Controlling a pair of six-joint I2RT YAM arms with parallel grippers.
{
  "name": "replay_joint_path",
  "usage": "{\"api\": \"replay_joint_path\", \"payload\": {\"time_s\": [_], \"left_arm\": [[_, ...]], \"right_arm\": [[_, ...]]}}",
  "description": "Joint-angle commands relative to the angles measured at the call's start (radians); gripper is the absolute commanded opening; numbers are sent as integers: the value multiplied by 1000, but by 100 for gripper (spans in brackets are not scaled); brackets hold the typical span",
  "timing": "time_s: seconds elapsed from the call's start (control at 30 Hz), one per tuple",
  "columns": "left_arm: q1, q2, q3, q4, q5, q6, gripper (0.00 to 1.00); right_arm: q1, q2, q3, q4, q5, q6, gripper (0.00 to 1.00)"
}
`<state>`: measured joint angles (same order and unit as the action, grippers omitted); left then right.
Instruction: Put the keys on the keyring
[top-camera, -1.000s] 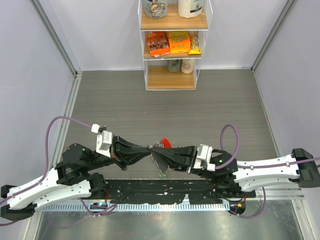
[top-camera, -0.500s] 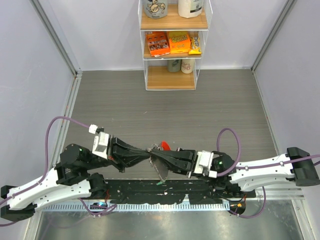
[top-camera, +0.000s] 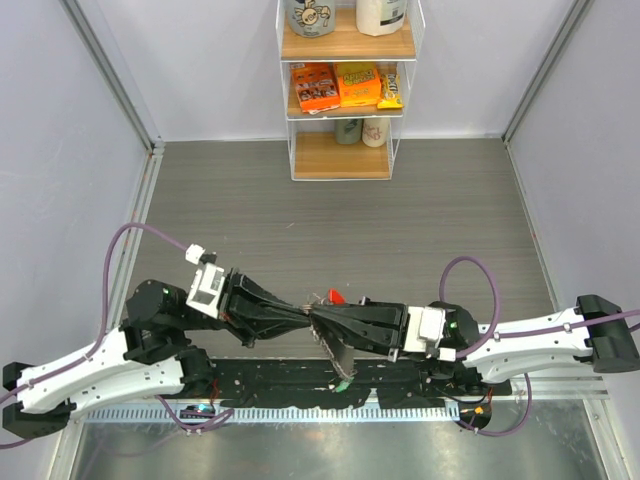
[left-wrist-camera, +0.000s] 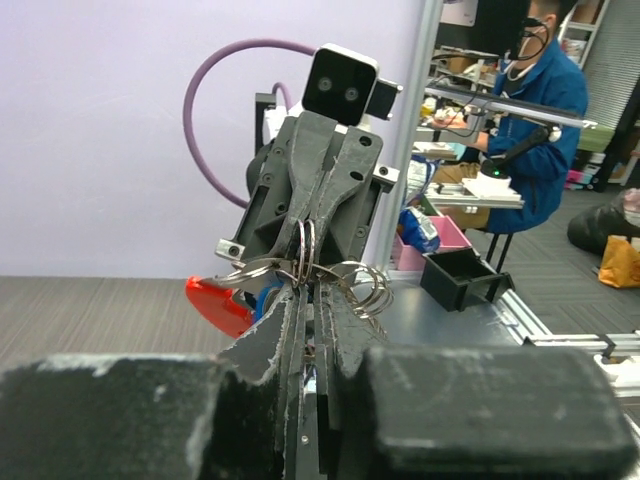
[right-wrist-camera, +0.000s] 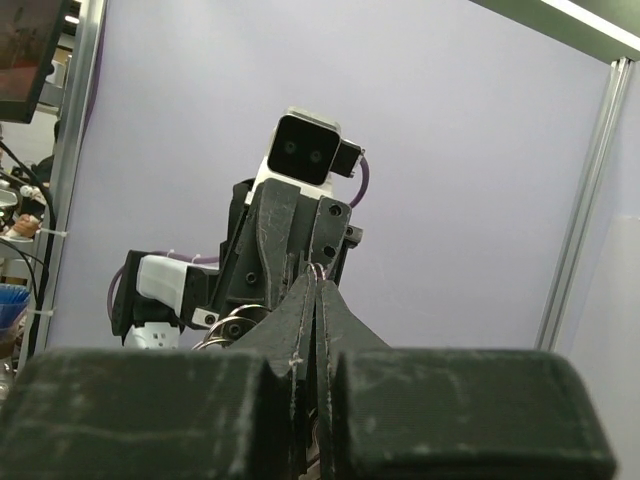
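**Two arms meet tip to tip over a keyring**

Above the near edge of the worktop (top-camera: 300, 200), we find the left end effector (left-wrist-camera: 312, 305) and the right end effector (right-wrist-camera: 317, 290) nose to nose. The keyring (left-wrist-camera: 300, 250) is pinched between them, apparently clear of the surface. The left one's fingers (left-wrist-camera: 275, 340) are drawn almost together, leaving only a sliver of gap, and silvery loops stand right at their tips. The right one's fingers are pressed together too, clamped on the same cluster from the opposite side. Which coil each one grips, we cannot tell. The red fob (left-wrist-camera: 215, 303) hangs to one side of the meeting point with a blue key (left-wrist-camera: 266, 298) just beside it. Loose chain links (left-wrist-camera: 362, 285) spill to the other side. The wire is too fine for us to say whether the blue key is already threaded on.

We judge the step in hand to be working a key along the split ring. To do it well, one side should act as a steady vice while the other makes small turning moves along the coil, not pulls across it. Both grips should be firm, since thin wire slips from flat faces. The fob's weight could swing the ring, and slow moves would guard against that.
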<state>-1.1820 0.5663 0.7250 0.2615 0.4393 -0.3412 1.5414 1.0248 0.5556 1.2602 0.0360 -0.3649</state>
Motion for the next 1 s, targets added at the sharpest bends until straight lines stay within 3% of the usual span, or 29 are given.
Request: {"api": "replay_joint_path", "payload": {"time_s": [0.0, 0.17, 0.97], "left_arm": [[-8, 29, 51, 107, 124, -39, 16], [-8, -12, 42, 64, 85, -10, 31], [-8, -89, 73, -123, -66, 85, 49]], "right_arm": [[-9, 17, 7, -90, 22, -2, 5], [-7, -38, -14, -125, 16, -3, 6], [-9, -132, -63, -162, -65, 69, 5]]}}
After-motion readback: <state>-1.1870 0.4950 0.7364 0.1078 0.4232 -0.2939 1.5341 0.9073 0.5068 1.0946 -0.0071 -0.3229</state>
